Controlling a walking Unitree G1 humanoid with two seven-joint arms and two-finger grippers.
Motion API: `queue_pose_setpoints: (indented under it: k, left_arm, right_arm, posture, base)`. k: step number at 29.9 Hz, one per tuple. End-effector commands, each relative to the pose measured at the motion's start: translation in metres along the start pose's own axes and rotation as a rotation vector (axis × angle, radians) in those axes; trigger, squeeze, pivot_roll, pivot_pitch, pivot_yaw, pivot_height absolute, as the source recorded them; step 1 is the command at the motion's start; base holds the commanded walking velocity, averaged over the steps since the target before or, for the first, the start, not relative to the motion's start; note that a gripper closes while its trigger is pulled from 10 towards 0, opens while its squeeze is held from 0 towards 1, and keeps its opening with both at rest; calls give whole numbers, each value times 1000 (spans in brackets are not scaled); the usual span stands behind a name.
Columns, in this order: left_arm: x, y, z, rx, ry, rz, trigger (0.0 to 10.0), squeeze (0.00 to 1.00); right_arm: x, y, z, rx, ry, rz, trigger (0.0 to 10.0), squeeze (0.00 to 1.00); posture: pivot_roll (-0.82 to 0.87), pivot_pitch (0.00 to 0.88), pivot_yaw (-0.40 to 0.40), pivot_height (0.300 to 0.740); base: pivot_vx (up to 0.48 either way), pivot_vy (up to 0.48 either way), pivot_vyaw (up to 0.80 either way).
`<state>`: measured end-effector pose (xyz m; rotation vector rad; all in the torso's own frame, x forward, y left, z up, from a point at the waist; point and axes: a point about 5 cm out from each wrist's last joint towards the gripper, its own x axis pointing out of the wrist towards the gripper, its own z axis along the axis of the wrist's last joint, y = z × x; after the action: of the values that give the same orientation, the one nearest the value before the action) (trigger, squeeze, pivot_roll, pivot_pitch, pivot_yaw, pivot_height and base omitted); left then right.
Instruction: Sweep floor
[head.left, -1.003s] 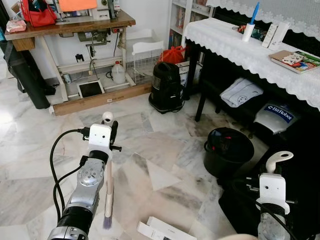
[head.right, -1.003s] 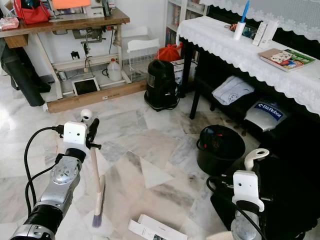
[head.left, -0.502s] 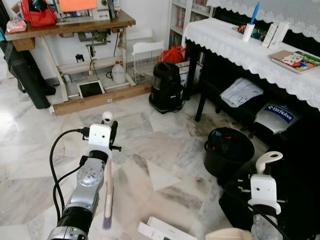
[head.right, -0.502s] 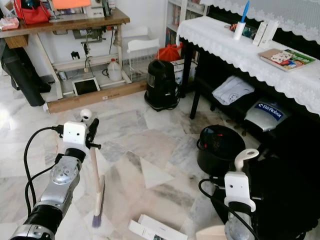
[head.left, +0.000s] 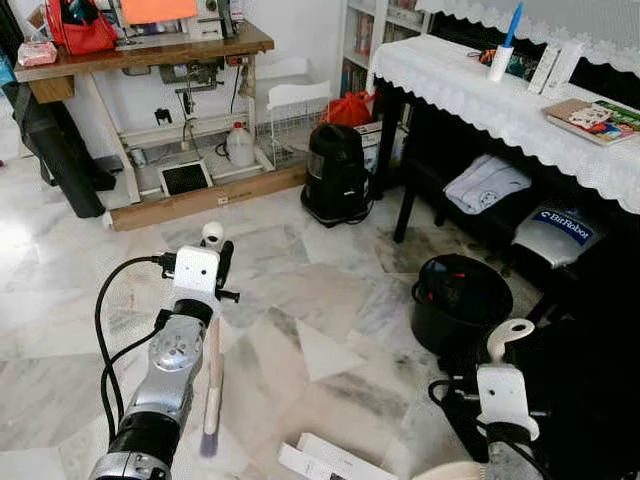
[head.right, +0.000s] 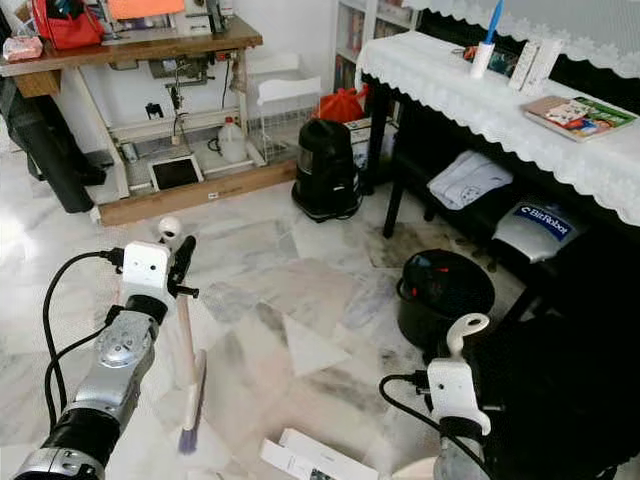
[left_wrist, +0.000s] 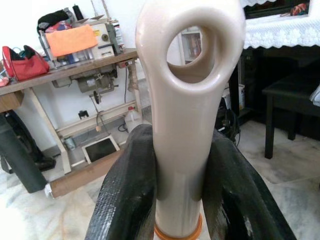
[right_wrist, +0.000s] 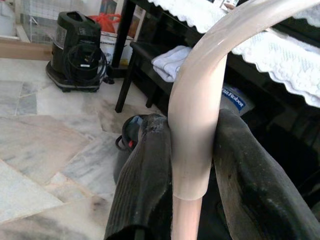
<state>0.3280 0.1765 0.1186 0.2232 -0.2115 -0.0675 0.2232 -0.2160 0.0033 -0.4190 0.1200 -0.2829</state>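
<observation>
Gripping the broom (head.right: 187, 375) just below its ringed handle top, the left tool (left_wrist: 177, 200) has its two black fingers (left_wrist: 125, 195) closed tight on the cream shaft, with the hanging loop standing clear above them; holding it that high lets the bristles reach the marble floor (head.right: 300, 290) while the arm stays raised; the broom's long axis runs nearly upright, leaning slightly, with the loop end up beside the left tool and the purple bristle end down on the floor below it, toward the robot's feet; the right tool (right_wrist: 192, 165) likewise has its fingers shut around a curved cream handle (right_wrist: 197, 100), which I judge to be that of a dustpan, kept ready to catch what the broom gathers; that handle rises from between the fingers and hooks over at its top, its lower end hidden; some white flat packaging (head.right: 315, 458) lies on the floor just to the right of the bristles, between the two tools; a black bucket (head.right: 445, 295) stands ahead of the right tool, and a black vacuum cleaner (head.right: 325, 170) stands well ahead of both; sweeping looks barely started, with the bristles resting near the debris.
</observation>
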Motion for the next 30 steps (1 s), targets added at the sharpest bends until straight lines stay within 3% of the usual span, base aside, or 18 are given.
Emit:
queue_pose_setpoints:
  k: [1, 6, 10, 16, 30]
  left_arm:
    - [7, 3, 15, 15, -60, -5, 10000, 0]
    - [11, 3, 19, 13, -73, -22, 10000, 0]
    - [11, 3, 19, 8, -69, -39, 10000, 0]
    - [19, 0, 22, -85, -29, -107, 10000, 0]
    - [28, 0, 36, -97, -80, -115, 10000, 0]
  right_arm:
    - [3, 4, 1, 12, 1, -9, 10000, 0]
    - [6, 11, -3, 98, 68, -67, 10000, 0]
    - [6, 14, -2, 102, 66, -66, 10000, 0]
    - [6, 24, 1, 125, 61, -48, 10000, 0]
    - [25, 27, 29, 49, -103, -35, 10000, 0]
  posture:
    - [104, 13, 5, 740]
    - [114, 12, 10, 740]
    - [115, 13, 12, 740]
    - [129, 25, 22, 740]
    - [129, 29, 23, 740]
  base:
    - [0, 0, 0]
    - [0, 0, 0]
    - [0, 0, 0]
    - [0, 0, 0]
    - [0, 0, 0]
